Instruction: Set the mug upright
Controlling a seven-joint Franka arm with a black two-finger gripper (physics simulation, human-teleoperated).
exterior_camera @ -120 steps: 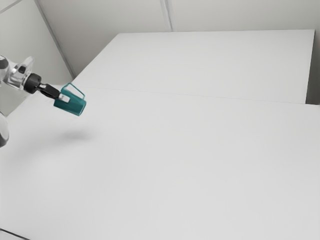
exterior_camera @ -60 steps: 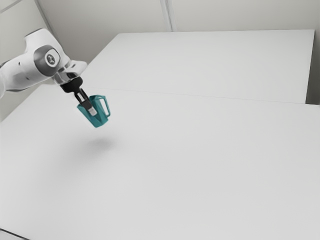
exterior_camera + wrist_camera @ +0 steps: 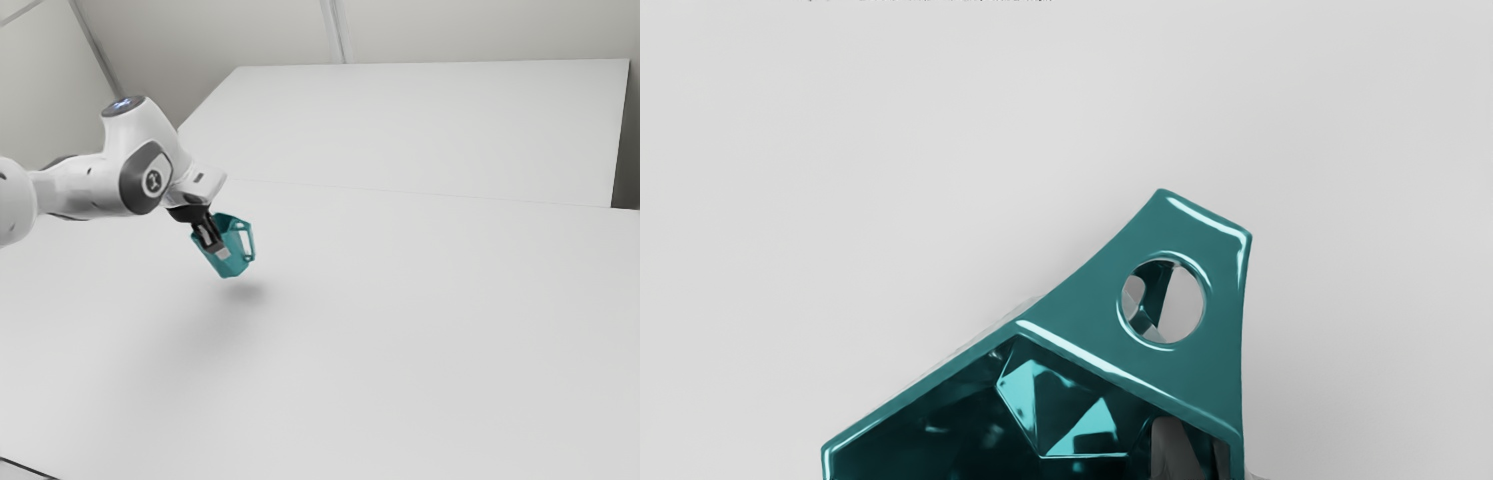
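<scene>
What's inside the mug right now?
Inside the mug, one grey finger reaches in among shiny teal facets. What lies behind that finger is covered, and the darkest part I can't make out.

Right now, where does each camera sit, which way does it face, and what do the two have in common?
Exterior view: beside the arm, looking down across the white table; the arm reaches in from the exterior view's left, its pincer holding the tilted mug.
Wrist view: on the arm's hand, looking past the pincer into the mug's open top and toward the table; a finger shows inside the mug.
Shared: the mug with its handle, the table and part of the pincer.
</scene>
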